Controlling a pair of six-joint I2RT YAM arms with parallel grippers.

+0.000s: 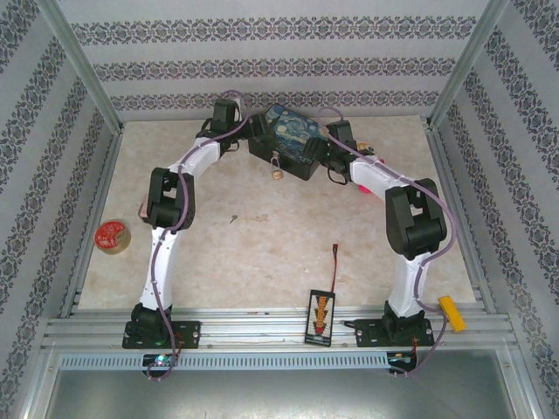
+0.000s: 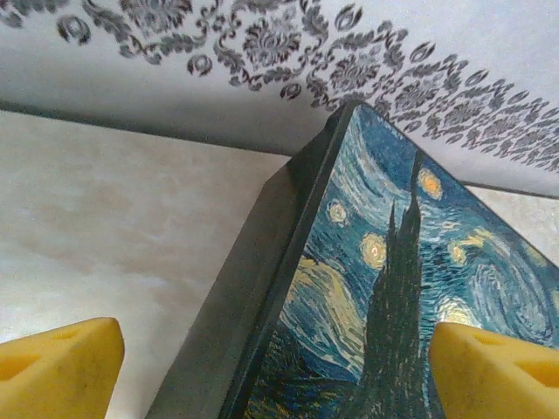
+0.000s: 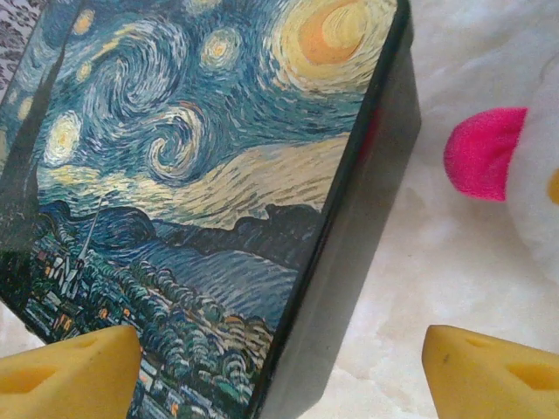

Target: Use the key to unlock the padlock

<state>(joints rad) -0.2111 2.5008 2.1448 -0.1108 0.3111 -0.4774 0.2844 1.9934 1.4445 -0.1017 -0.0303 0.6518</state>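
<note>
A box with a starry-night painted lid (image 1: 286, 129) stands at the back of the table. The tiny brass padlock (image 1: 277, 171) hangs at its front side. A small thin dark thing, probably the key (image 1: 233, 218), lies alone on the table in front of the box. My left gripper (image 1: 255, 131) is at the box's left end. In the left wrist view it (image 2: 279, 375) is open, its yellow fingers (image 2: 61, 367) straddling the lid's left edge (image 2: 297, 244). My right gripper (image 1: 328, 145) is at the box's right end. It (image 3: 279, 380) is also open, astride the box's right edge (image 3: 349, 227).
A pink and white plush toy (image 3: 485, 153) lies just right of the box. A red tape roll (image 1: 112, 236) sits at the left wall. A black board with orange connectors (image 1: 320, 314) and its wire (image 1: 336, 257) lie near the front rail. A yellow block (image 1: 452, 312) is at the front right.
</note>
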